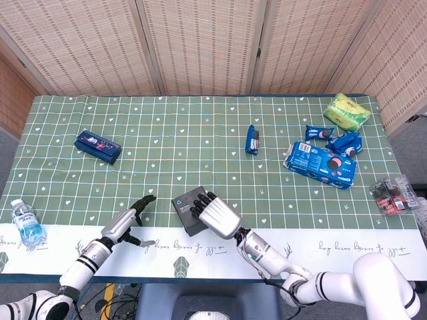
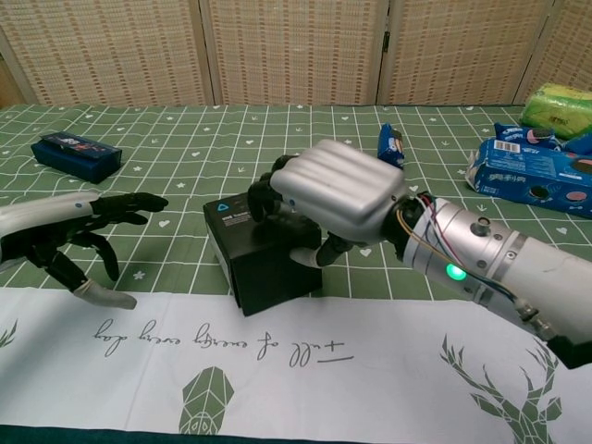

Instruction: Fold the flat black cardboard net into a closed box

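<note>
The black cardboard box (image 1: pixel 186 211) (image 2: pixel 262 266) stands folded up near the table's front edge, a small blue logo on its top. My right hand (image 1: pixel 218 215) (image 2: pixel 337 191) lies over its right half. The dark fingers (image 2: pixel 262 197) curl onto the top and the thumb (image 2: pixel 309 257) presses its front side, so the hand grips it. My left hand (image 1: pixel 125 223) (image 2: pixel 67 229) hovers to the left of the box, fingers spread, holding nothing and not touching the box.
A blue box (image 1: pixel 97 147) (image 2: pixel 76 154) lies at the far left and a water bottle (image 1: pixel 25 223) at the left edge. Cookie packs (image 1: pixel 320 163) (image 2: pixel 532 176), a small blue packet (image 1: pixel 252 140), a green bag (image 1: pixel 346 111) and red packets (image 1: pixel 395 193) lie on the right.
</note>
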Controlling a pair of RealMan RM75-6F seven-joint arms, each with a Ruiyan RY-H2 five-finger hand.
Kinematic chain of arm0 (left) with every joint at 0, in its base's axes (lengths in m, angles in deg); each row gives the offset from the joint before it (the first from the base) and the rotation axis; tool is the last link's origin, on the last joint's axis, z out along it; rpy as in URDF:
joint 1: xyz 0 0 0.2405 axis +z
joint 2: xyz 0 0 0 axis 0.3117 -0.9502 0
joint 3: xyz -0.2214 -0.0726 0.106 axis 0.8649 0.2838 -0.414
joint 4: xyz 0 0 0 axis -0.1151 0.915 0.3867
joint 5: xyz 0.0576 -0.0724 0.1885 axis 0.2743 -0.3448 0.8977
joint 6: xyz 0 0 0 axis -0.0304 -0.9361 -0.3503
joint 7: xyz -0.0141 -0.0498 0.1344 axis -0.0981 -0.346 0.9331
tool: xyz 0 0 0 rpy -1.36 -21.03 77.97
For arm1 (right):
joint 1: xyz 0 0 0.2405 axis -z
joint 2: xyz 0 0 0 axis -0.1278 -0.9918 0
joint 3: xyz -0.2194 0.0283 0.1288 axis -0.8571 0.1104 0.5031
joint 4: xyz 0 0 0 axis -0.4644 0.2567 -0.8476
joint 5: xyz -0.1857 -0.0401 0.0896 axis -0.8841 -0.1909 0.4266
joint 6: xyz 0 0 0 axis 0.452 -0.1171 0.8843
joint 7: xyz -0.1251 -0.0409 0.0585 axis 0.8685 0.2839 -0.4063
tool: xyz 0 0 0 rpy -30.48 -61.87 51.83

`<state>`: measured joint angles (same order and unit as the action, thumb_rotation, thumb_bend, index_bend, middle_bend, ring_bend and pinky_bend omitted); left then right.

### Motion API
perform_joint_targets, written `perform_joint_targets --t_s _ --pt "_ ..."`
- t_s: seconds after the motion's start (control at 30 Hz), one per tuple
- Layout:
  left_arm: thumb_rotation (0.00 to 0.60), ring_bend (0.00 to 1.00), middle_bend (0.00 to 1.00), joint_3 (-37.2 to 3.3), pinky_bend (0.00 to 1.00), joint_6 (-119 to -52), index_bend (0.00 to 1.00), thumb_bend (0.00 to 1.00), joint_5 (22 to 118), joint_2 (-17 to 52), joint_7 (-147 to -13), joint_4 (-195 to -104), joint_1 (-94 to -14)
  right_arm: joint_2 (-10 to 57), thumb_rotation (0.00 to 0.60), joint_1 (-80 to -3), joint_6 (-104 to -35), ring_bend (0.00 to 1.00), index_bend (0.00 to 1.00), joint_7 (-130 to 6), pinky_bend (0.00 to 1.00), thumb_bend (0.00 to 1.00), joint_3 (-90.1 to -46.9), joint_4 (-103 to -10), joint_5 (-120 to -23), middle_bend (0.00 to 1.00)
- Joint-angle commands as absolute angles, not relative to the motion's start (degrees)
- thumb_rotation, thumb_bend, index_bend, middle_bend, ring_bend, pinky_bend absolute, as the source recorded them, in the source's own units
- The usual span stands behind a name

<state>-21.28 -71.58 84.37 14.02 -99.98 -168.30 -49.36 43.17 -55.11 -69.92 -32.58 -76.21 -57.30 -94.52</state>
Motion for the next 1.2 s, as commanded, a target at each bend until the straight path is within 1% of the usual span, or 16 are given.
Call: perform_joint_targets --t_s 0.03,0.13,0.3,0.53,0.6,0.63,0.7,0.77,0.8,0.9,1.03,1.2 --pt "0.6 0.0 0.0 -21.3 0.42 -71.48 0.0 0.07 84.49 14.0 -100.47 -168.19 -49.4 43.81 0.6 -55.04 -69.92 0.29 0.37 -32.53 0.35 0.31 -75.84 -56.18 -95.19 0.38" --pt "0.6 0.0 0.0 -21.34 0.41 -71.55 0.0 0.08 84.79 13.87 -100.95 -167.97 -49.38 44.35 0.6 -55.03 -70.1 0.3 0.38 -32.81 0.35 0.38 -75.63 -54.98 -96.06 0.39" --pt "0.6 0.0 0.0 -21.48 0.41 -71.55 0.0 0.07 85.28 13.37 -101.87 -167.97 -49.35 45.03 0.6 -54.92 -70.2 0.31 0.39 -33.25 0.35 0.43 -75.41 -53.59 -97.1 0.41" --pt "0.6 0.0 0.0 -21.56 0.41 -72.2 0.0 0.07 86.09 12.44 -101.83 -168.76 -49.3 44.1 0.6 -54.14 -70.92 0.32 0.39 -33.65 0.35 0.44 -74.95 -54.86 -97.95 0.41" --pt "0.6 0.0 0.0 -21.59 0.41 -72.66 0.0 0.07 86.42 11.88 -101.45 -169.4 -49.22 42.82 0.6 -53.37 -71.15 0.31 0.39 -32.76 0.35 0.44 -74.74 -56.48 -97.3 0.36" --pt "0.6 0.0 0.0 -21.61 0.41 -73.23 0.0 0.07 86.71 11.44 -101.1 -169.89 -49.05 41.63 0.6 -52.57 -71.51 0.3 0.38 -31.75 0.35 0.43 -74.7 -58.02 -96.69 0.33" --pt "0.6 0.0 0.0 -21.62 0.41 -74.55 0.0 0.07 87.22 10.81 -100.38 -170.47 -48.6 39.2 0.6 -51.28 -71.99 0.24 0.3 -31.05 0.35 0.42 -74.84 -61.07 -95.82 0.24" --pt "0.6 0.0 0.0 -21.67 0.41 -76.32 0.0 0.07 87.61 10.11 -99.1 -170.82 -47.91 35.72 0.6 -49.58 -72.41 0.19 0.21 -30.99 0.35 0.42 -75.0 -65.36 -94.32 0.18" --pt "0.6 0.0 0.0 -21.69 0.41 -77.26 0.0 0.07 87.6 9.66 -98.31 -171.04 -47.47 33.49 0.6 -48.55 -72.77 0.18 0.19 -31.48 0.35 0.42 -75.13 -68.09 -93.52 0.17" --pt "0.6 0.0 0.0 -21.62 0.41 -79.84 0.0 0.07 87.6 8.63 -96.87 -171.39 -46.23 27.83 0.6 -46.08 -74.01 0.18 0.18 -32.85 0.35 0.41 -75.71 -73.56 -92.25 0.16" --pt "0.6 0.0 0.0 -21.15 0.41 -85.16 0.0 0.07 86.62 7.71 -92.78 -171.24 -43.64 19.39 0.6 -42.22 -76.53 0.17 0.17 -35.58 0.35 0.41 -76.94 -79.59 -91.34 0.17" --pt "0.6 0.01 0.0 -20.48 0.41 -92.27 0.0 0.07 85.82 7.92 -86.66 -170.85 -40.4 10.69 0.6 -37.71 -79.1 0.17 0.17 -40.79 0.35 0.41 -79.28 -83.59 -91.53 0.21"
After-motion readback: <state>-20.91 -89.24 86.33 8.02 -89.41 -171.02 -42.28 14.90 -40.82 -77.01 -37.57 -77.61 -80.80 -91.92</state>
